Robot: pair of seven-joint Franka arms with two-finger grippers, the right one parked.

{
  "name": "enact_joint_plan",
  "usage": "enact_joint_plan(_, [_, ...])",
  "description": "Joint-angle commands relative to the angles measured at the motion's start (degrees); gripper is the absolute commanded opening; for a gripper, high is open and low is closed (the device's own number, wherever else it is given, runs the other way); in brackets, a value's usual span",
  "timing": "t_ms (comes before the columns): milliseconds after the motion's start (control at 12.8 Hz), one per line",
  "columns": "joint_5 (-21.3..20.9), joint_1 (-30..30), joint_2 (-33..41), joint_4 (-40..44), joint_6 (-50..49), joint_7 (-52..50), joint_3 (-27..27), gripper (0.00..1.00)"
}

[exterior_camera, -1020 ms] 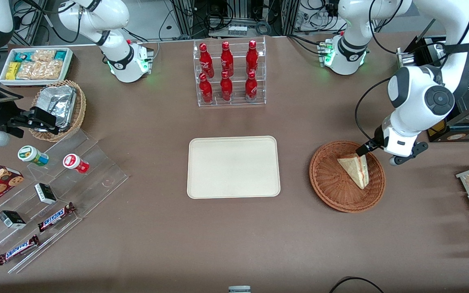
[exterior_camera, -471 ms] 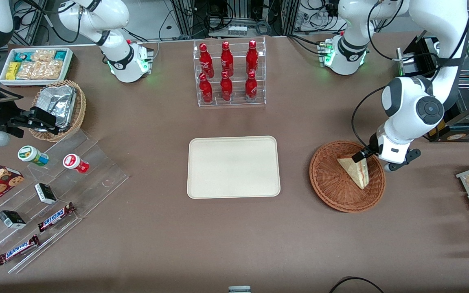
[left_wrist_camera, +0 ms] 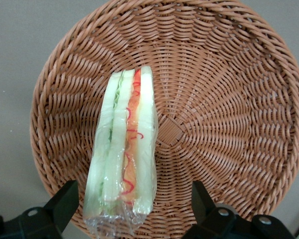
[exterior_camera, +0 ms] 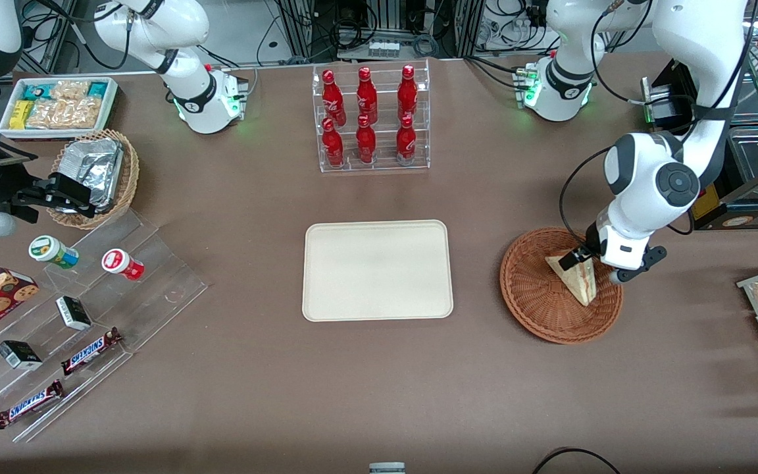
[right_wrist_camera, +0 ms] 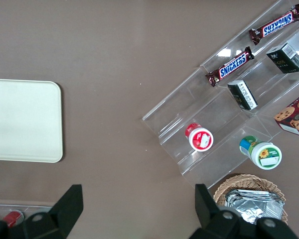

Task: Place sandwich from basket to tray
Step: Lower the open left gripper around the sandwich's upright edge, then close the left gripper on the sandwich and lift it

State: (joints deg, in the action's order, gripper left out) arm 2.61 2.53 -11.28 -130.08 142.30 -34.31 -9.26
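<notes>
Table [exterior_camera: 379, 388]: gripper [left_wrist_camera: 132, 206] straddling sandwich [left_wrist_camera: 123, 159].

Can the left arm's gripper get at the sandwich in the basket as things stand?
Probably yes: the gripper hangs open over the basket, fingers either side of the sandwich, nothing between them.

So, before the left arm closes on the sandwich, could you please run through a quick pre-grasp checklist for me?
1. Gripper open: ok, fingers spread wide.
2. Sandwich between the fingers: ok, one on each side, neither touching.
3. Sandwich in the basket, standing on edge, filling up: ok.
4. Gripper low enough for a firm hold: cannot tell.
5. Tray ready to receive: ok, nothing on it.
6. Path from basket to tray: ok, only bare table between them.
</notes>
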Motion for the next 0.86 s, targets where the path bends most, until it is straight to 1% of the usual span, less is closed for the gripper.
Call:
enact_joint_plan(0, [0.9, -0.1, -0.7, -0.2, 1.5, -0.6, -0.1, 0.95])
enact_joint_plan(78, [1.0, -0.1, -0.8, -0.2, 1.5, -0.6, -0.1, 0.83])
enact_joint_plan(235, [1.0, -0.1, -0.7, -0.2, 1.3, -0.6, -0.1, 0.26])
enact_joint_plan(314, [0.9, -0.1, -0.6, -0.2, 1.2, -0.6, -0.1, 0.05])
enact_joint_plan(392, [1.0, -0.1, -0.5, -0.2, 1.1, -0.5, -0.1, 0.00])
enact_joint_plan(706, [0.8, -0.1, 0.4, -0.1, 0.3, 0.1, -0.1, 0.00])
enact_joint_plan(784, [0.4, -0.1, 0.8, 0.4, -1.7, 0.7, -0.1, 0.00])
